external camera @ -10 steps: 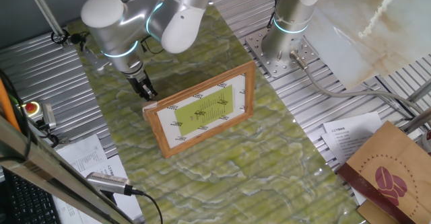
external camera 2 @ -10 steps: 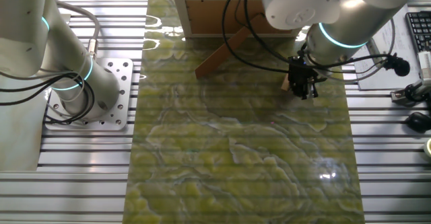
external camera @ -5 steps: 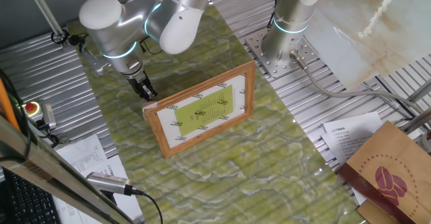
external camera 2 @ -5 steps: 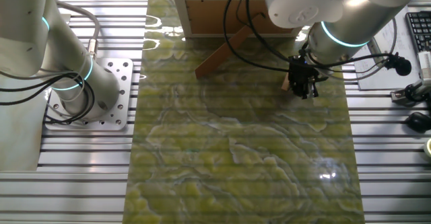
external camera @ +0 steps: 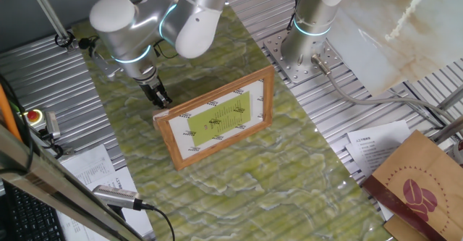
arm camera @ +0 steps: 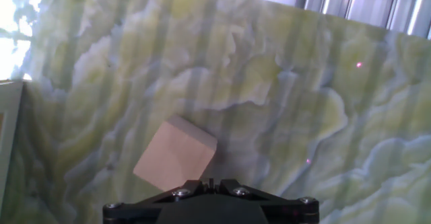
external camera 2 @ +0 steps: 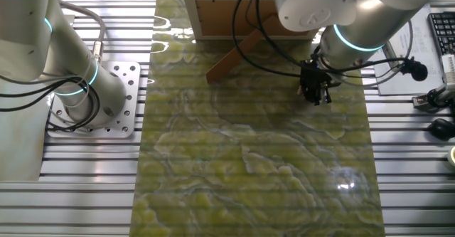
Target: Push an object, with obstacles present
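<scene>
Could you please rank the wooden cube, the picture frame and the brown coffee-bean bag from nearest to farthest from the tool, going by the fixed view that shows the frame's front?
1. The wooden cube, right at the tool; seen plainly only in the hand view.
2. The picture frame, standing just beside the tool, towards the table's middle.
3. The coffee-bean bag, far off at the picture's right edge, beyond the table.

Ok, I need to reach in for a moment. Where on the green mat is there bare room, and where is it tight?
The wide stretch of mat in front of the gripper, running to the mat's far end, is bare. It is crowded behind: the wooden cube sits at the jaws, close to the picture frame and its back strut.
</scene>
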